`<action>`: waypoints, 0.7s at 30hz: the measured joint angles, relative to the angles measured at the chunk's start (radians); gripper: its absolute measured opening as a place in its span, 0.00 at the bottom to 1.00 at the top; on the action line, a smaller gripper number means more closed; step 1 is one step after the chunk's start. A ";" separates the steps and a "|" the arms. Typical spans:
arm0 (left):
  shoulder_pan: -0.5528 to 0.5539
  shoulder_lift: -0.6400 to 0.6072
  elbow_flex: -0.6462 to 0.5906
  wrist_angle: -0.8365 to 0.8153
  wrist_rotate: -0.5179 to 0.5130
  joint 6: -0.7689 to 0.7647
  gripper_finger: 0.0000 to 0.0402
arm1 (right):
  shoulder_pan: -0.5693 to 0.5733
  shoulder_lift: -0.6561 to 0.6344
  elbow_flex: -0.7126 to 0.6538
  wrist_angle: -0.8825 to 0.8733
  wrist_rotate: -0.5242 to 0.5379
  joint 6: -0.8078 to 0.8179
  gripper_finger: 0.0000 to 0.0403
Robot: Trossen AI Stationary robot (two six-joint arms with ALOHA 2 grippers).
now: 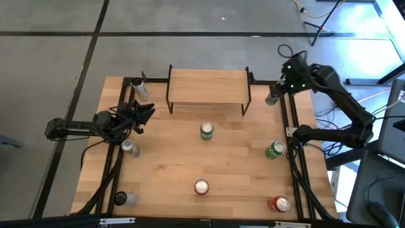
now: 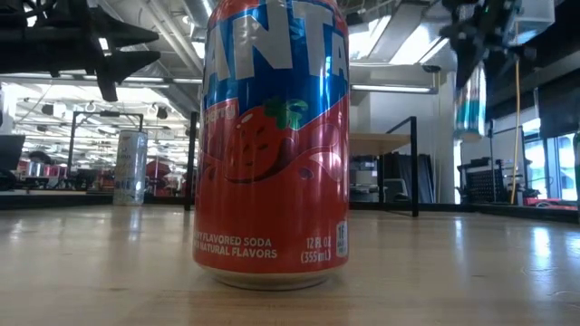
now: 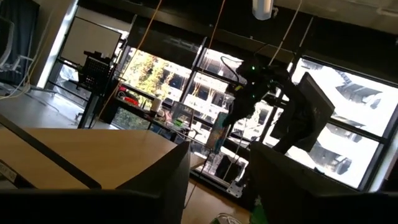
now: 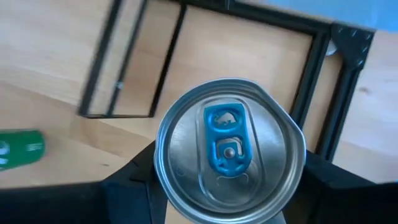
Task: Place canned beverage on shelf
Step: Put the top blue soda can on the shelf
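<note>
Silver can [image 4: 229, 146] clamped in right hand [image 1: 274, 96], beside shelf [image 1: 207, 85].

Wooden table [image 1: 164, 158] on grey concrete floor [image 1: 50, 57]. Black tripod legs [image 1: 319, 25] beyond table's far right corner. Tangled cables [image 1: 326, 114] off table's right edge.

In the low view the red soda can [image 2: 272, 145] fills the middle, its top cut off by the edge, and it hides much of the shelf [image 2: 385, 143] behind it. In the right wrist view the silver can [image 4: 230, 158] covers the gripper's own fingers; its lower rim runs off the picture.
</note>
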 joint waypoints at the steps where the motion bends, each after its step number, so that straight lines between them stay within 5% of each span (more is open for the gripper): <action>1: 0.000 0.000 0.000 0.001 0.012 0.000 0.42 | 0.000 0.001 0.036 -0.004 -0.001 -0.008 0.51; 12: 0.000 0.000 0.000 0.001 0.041 0.003 0.44 | 0.090 0.048 0.282 0.090 -0.078 -0.113 0.51; 21: 0.000 0.000 0.000 0.001 0.041 0.000 0.44 | 0.311 0.292 0.446 0.110 0.048 -0.210 0.51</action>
